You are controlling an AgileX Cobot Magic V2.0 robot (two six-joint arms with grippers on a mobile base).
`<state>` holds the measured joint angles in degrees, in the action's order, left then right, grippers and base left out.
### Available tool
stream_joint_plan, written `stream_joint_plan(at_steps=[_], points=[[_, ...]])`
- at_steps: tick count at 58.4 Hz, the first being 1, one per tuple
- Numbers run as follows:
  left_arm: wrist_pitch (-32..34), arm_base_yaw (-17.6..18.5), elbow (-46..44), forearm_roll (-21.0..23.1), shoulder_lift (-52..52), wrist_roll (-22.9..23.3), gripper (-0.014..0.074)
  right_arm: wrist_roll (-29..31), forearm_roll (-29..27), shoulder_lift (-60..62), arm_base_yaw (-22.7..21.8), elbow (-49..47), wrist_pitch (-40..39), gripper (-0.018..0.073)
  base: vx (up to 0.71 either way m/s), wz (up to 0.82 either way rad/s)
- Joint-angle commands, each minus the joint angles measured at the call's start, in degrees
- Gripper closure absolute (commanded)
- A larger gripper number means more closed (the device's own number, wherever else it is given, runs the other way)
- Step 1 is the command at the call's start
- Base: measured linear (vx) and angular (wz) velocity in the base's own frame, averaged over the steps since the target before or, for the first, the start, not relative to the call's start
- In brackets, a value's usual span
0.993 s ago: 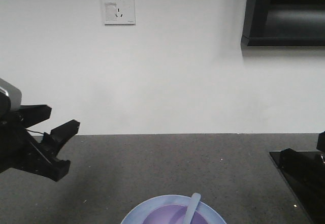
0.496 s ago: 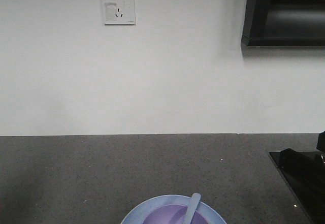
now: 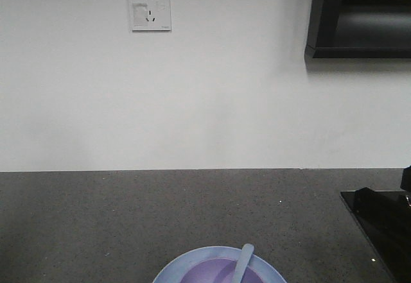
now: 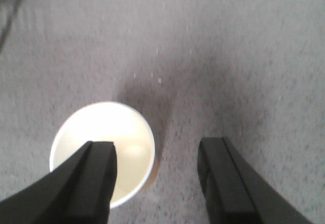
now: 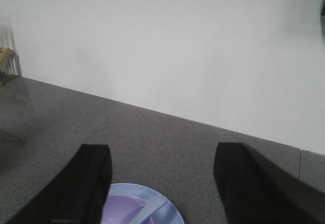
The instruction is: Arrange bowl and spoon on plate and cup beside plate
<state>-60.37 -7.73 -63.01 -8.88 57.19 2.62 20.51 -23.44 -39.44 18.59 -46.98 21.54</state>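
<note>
- the cup [image 4: 104, 148] stands upright on the grey counter [image 4: 244, 56], mouth up, white inside, its axis tilted to the left wrist camera's view.
- the left pincer [image 4: 160, 183] is spread wide and holds nothing. one finger [image 4: 89, 183] overlaps the cup's mouth and the other is out over bare counter beside it. whether that finger dips inside the cup, i cannot tell.
- the spoon [image 3: 243, 262] rests in the bowl [image 3: 205, 274]. its long axis leans up over the far rim, tipped slightly right, its upper end toward the wall.
- the bowl sits on the plate [image 3: 168, 270].
- the right pincer [image 5: 162, 183] is also spread wide and empty. the plate [image 5: 132, 187] lies below the gap, nearer the finger [image 5: 86, 183] on the view's left, apart from both.
</note>
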Motion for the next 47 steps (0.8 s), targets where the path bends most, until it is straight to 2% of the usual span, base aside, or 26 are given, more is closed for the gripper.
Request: stream_joint_plan(at_steps=[1, 6, 12, 23, 30, 47], points=[[1.4, 0.0, -1.8, 1.1, 0.4, 0.5, 0.0147, 0.5, -0.5, 0.1, -0.4, -1.6, -4.2, 0.0059, 0.0, 0.0], [0.3, 0.0, -1.8, 3.2, 1.4, 0.5, 0.0147, 0.5, -0.5, 0.1, -0.4, -1.6, -4.2, 0.0059, 0.0, 0.0], [0.0, 0.0, -1.8, 3.4, 3.1, 0.3, 0.0147, 0.5, -0.5, 0.1, -0.4, -1.6, -4.2, 0.0059, 0.0, 0.0], [0.1, 0.0, -1.8, 1.5, 6.1, -0.4, 0.0147, 0.5, -0.5, 0.1, -0.4, -1.6, -4.2, 0.0059, 0.0, 0.0], [0.9, 0.0, -1.8, -1.4, 7.6, 0.6, 0.0147, 0.5, -0.5, 0.1, -0.4, -1.6, -4.2, 0.0059, 0.0, 0.0], [2.1, -1.5, -1.8, -2.4, 12.9, 0.6, 0.0147, 0.5, -0.5, 0.1, -0.4, -1.6, -4.2, 0.0059, 0.0, 0.0]])
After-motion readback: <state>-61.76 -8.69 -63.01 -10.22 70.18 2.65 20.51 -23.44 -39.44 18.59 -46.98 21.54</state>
